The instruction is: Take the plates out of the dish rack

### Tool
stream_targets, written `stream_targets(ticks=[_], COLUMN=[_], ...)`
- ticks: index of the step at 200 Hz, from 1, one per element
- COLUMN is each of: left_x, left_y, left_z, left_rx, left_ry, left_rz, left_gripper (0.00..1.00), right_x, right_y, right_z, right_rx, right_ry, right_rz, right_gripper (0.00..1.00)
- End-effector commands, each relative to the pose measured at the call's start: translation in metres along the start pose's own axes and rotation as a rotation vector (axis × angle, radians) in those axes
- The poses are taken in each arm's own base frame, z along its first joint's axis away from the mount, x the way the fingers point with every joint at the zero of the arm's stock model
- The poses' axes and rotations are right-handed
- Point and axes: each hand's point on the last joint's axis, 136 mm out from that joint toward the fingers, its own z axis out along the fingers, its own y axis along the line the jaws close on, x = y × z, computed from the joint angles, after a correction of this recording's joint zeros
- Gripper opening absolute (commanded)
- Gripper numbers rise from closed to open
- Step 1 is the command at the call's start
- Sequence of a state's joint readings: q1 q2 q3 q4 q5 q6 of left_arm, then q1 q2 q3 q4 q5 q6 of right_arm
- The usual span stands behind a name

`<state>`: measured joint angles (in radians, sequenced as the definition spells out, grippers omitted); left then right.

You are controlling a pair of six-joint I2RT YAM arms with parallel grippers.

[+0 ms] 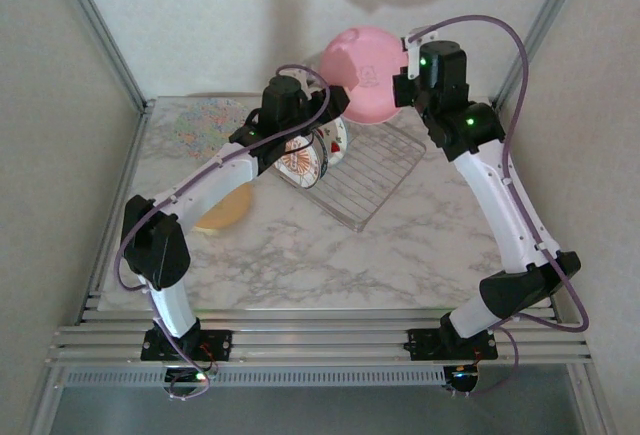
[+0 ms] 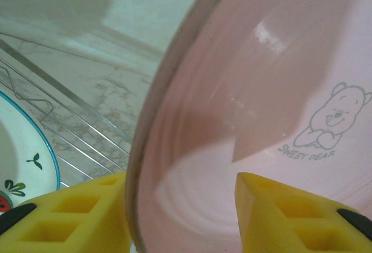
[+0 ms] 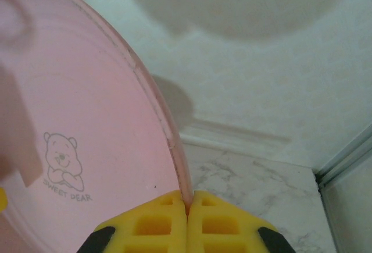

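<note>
Pink plate, printed with a line-drawn bear and the words SWEET DEAR, up in the air on edge over the far side of the table, above the back corner of the dish rack; pinched at its rim by the right end effector, yellow fingers pressed together on the thin edge; straddled at another part of the rim by the left end effector, jaws apart, one finger just outside the rim, the other over the plate's inner face, contact there impossible to judge. Silver wire dish rack set at a slant on the marble-patterned table, two plates standing on edge at its near-left end: small white sunburst plate in front; fruit-motif plate, white with a teal rim, behind it. Flat on the table, off the rack: yellow-orange plate partly under the left arm; pastel patterned plate at the far left corner.
</note>
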<state>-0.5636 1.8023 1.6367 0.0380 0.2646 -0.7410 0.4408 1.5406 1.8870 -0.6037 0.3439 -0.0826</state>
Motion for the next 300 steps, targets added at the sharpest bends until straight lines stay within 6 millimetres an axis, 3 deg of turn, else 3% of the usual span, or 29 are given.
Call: stream_targets(ticks=[1,42,58,86,144,153,184,206,251,300], left_x=[-0.015,-0.013,-0.016,-0.016,-0.019,-0.02,-0.025,-0.03,-0.043,-0.046], left_y=[-0.005,-0.01,-0.011,-0.01,-0.01,-0.011,-0.006,-0.001,0.019,0.067], left_z=[-0.008,-0.005,-0.005,-0.007,-0.016,-0.02,-0.033,-0.046,-0.081,-0.137], left_rx=[-0.011,0.026,0.023,0.02,0.007,0.005,-0.017,-0.033,-0.078,-0.204], left_ry=[-0.027,-0.007,-0.01,-0.004,-0.005,-0.007,-0.019,-0.038,-0.077,-0.121], left_rz=[0.017,0.02,0.026,0.029,0.022,0.021,0.006,-0.019,-0.09,-0.21], left_gripper=[0.49,0.45,0.37,0.13,0.02,0.0,0.0,0.0,0.0,0.0], right_x=[-0.03,-0.029,-0.025,-0.021,-0.016,-0.017,-0.024,-0.028,-0.039,-0.04], right_y=[-0.011,-0.003,-0.001,-0.002,0.0,0.001,0.0,0.0,0.014,0.06], right_z=[-0.026,-0.023,-0.02,-0.017,-0.012,-0.012,-0.016,-0.023,-0.042,-0.068], right_rx=[-0.022,-0.096,-0.114,-0.132,-0.158,-0.162,-0.165,-0.178,-0.283,-0.541], right_ry=[-0.092,-0.069,-0.058,-0.038,-0.02,-0.025,-0.055,-0.07,-0.14,-0.219], right_rz=[0.08,0.121,0.14,0.161,0.181,0.179,0.175,0.17,0.161,0.079], right_gripper=[0.0,0.0,0.0,0.0,0.0,0.06,0.43,0.58,0.71,0.72])
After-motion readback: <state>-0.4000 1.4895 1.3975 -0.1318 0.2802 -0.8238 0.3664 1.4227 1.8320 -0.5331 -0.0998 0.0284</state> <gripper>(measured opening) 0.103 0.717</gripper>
